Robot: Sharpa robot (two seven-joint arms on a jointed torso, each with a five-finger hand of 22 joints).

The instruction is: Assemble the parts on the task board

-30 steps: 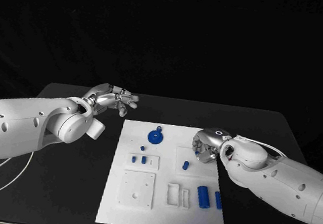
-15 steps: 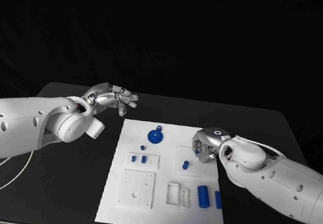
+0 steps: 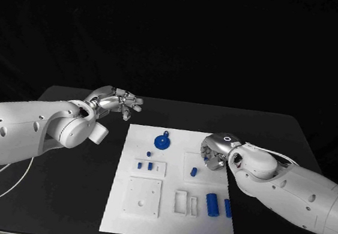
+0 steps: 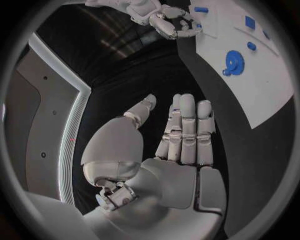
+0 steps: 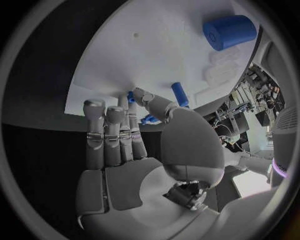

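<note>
Looks like this one's barely underway, tbh. The flat white task board [image 3: 177, 185] sits mid-desk on the black desk [image 3: 59, 196], and most of the small blue plastic parts are just lying loose on it. A blue gear-shaped wheel [image 3: 163, 141] is up near the board's far edge. Two little blue pegs [image 3: 145, 166] sit side by side near the board's left edge, and another short blue peg [image 3: 194, 172] lies about the middle. Two fatter blue cylinders [image 3: 219, 206] lie by the right edge, next to a white slotted holder [image 3: 187, 203]. A square white plate with holes [image 3: 143, 197] on the near-left part of the board has nothing in it as far as I can see.

The silver right hand [image 3: 216, 151] is down at the board's right edge, fingers curled in toward the surface. In the right wrist view its fingers [image 5: 115, 135] reach onto the board right by a small blue piece [image 5: 180, 93], but I honestly can't tell if it's actually pinching anything.

The silver left hand [image 3: 117, 102] hangs off the board's far-left corner, holding nothing; in the left wrist view its fingers [image 4: 187, 130] are straight and side by side.

So I'd say nearly everything's left to do.
</note>
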